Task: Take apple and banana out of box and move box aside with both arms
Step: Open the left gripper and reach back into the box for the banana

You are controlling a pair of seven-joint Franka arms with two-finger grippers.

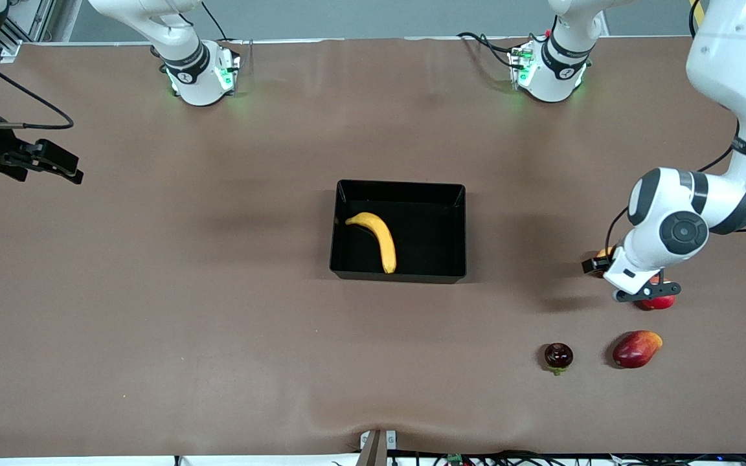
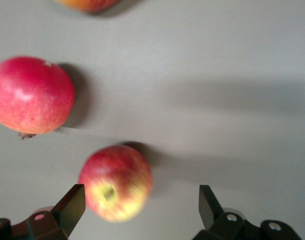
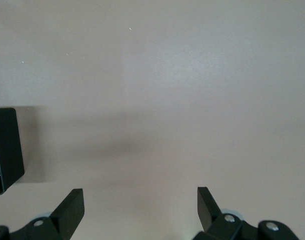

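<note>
We see the box (image 1: 399,232) mid-table with the banana (image 1: 376,238) inside; the apple (image 2: 116,182) lies on the table under our left gripper (image 2: 142,210), fingers spread, empty. We should move that gripper across to the box. Our right gripper (image 3: 141,210) waits wide open, empty.
</note>
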